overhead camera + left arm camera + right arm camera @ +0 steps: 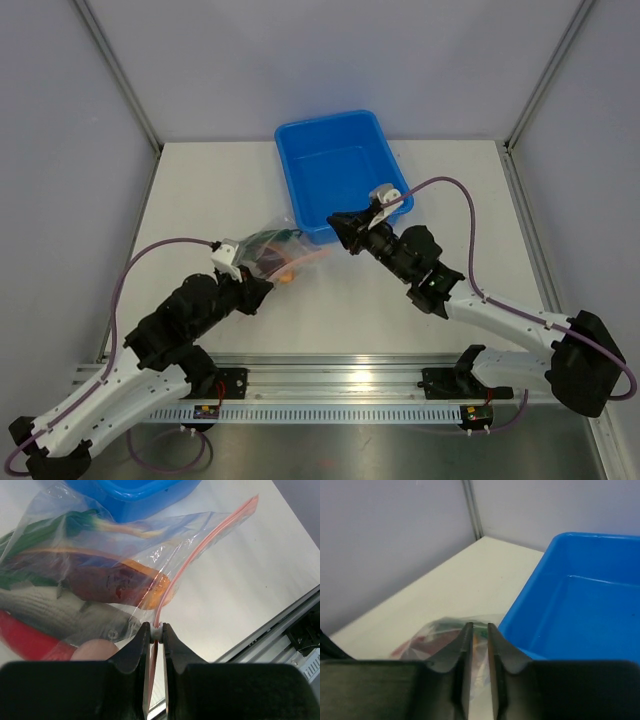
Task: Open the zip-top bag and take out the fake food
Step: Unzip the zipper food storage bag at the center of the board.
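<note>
Left gripper (pixel 156 632) is clamped on the pink zip strip of the clear crinkly plastic zip-top bag (pixel 125 555), centre-left in the top view. Right gripper (pixel 479 630) is nearly closed, holding nothing.

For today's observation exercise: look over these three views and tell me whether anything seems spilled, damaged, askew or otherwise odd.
Nothing stands out. The zip-top bag is intact, its fake food inside, with the left gripper pinched on the pink zip strip. The blue tub sits upright; nothing shows inside it.

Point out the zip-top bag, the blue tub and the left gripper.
zip-top bag (pixel 125 545): left wrist view, clear side wall.
blue tub (pixel 300 140): top external view, far left rim.
left gripper (pixel 156 630): left wrist view, between fingertips pinching the zip strip.
</note>
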You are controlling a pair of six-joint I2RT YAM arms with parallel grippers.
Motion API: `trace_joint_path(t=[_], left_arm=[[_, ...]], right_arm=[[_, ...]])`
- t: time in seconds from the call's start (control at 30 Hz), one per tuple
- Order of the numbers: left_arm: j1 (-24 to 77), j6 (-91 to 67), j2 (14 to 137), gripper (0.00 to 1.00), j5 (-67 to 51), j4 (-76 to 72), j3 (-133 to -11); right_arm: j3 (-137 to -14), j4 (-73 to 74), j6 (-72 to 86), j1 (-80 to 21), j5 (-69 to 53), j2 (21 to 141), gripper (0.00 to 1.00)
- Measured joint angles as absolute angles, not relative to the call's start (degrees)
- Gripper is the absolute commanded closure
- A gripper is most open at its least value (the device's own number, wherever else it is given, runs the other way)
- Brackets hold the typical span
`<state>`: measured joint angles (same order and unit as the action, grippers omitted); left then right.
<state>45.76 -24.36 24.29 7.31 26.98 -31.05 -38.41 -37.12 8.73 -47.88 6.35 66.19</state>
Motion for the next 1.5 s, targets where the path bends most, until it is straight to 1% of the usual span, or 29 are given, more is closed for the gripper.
trace_joint_path(t=[0.03,0.07,0.1,0.13,0.17,0.23,0.47,0.53,0.6,0.73,0.83,1.0,1.1,1.13,1.17,1.2,1.23,1.27,1.3,1.33,1.37,1.5], left_arm=[[45.8,-24.4,24.6,1.00,7.4,26.9,-31.1],[45.8,-24.3,25.0,1.00,7.4,26.9,-31.1],[45.8,-24.3,25.4,1.00,7.4,26.9,-31.1],[45.8,-24.3,25.9,1.00,7.4,26.9,-31.1],[45.8,-24.3,26.2,1.00,7.4,26.9,-31.1],[45.8,-24.3,26.4,1.00,7.4,26.9,-31.1],[45.8,-24.0,24.7,1.00,7.6,26.5,-31.0],[45.8,-24.0,24.1,1.00,7.8,26.5,-31.0],[45.8,-24.0,23.8,1.00,7.9,26.5,-31.0],[45.8,-24.0,23.7,1.00,8.2,26.5,-31.0],[45.8,-23.9,23.4,1.00,8.2,26.5,-31.0],[45.8,-23.9,22.9,1.00,8.2,26.5,-31.0],[45.8,-23.9,22.9,1.00,8.2,26.6,-31.0],[45.8,-23.9,22.9,1.00,8.2,26.5,-31.0],[45.8,-23.9,22.9,1.00,8.2,26.5,-31.0],[45.8,-23.9,22.9,1.00,8.2,26.5,-31.0],[45.8,-23.9,22.9,1.00,8.2,26.6,-31.0],[45.8,-23.9,22.9,1.00,8.2,26.6,-31.0],[45.8,-23.8,22.7,1.00,8.3,26.7,-31.0],[45.8,-23.8,22.6,1.00,8.3,26.9,-31.0],[45.8,-23.8,22.4,1.00,8.3,27.0,-31.0],[45.8,-23.9,22.2,1.00,8.3,26.9,-31.0]], right_arm=[[-39.7,-34.5,7.6,-47.8,4.1,66.5,0.53],[-40.9,-32.8,6.8,-47.8,2.2,66.8,0.40],[-42.1,-30.9,5.1,-47.8,-0.5,67.1,0.33],[-43.0,-29.8,3.5,-47.8,-2.7,67.2,0.23],[-43.7,-28.7,2.3,-47.8,-4.5,67.3,0.20],[-45.0,-26.2,-1.0,-47.8,-8.8,67.8,0.18],[-53.4,-13.2,-9.2,-47.8,-21.0,74.4,0.20],[-53.9,-10.4,-11.7,-47.9,-22.7,75.1,0.18],[-53.9,-8.2,-14.6,-48.2,-23.7,75.1,0.14],[-50.4,-10.8,-19.5,-49.0,-24.8,74.5,0.12],[-48.1,-11.4,-21.6,-49.1,-25.5,74.4,0.12],[-48.3,-12.2,-23.4,-49.1,-26.3,75.9,0.14],[-48.7,-12.4,-23.6,-49.1,-26.2,77.5,0.25],[-48.8,-12.5,-23.5,-49.1,-26.2,78.0,0.30],[-48.9,-12.5,-23.6,-49.1,-26.2,78.3,0.43],[-48.9,-12.6,-23.7,-49.1,-26.2,78.6,0.48],[-49.0,-12.6,-23.3,-49.1,-26.1,78.7,0.55],[-49.1,-12.5,-23.3,-49.1,-26.1,78.9,0.71],[-49.2,-12.6,-23.6,-49.1,-26.1,78.9,0.80],[-49.3,-12.6,-23.5,-49.1,-26.1,78.9,0.87],[-49.5,-12.6,-23.2,-49.1,-26.1,78.9,1.00],[-49.6,-12.7,-21.7,-49.2,-25.1,78.9,1.00]])
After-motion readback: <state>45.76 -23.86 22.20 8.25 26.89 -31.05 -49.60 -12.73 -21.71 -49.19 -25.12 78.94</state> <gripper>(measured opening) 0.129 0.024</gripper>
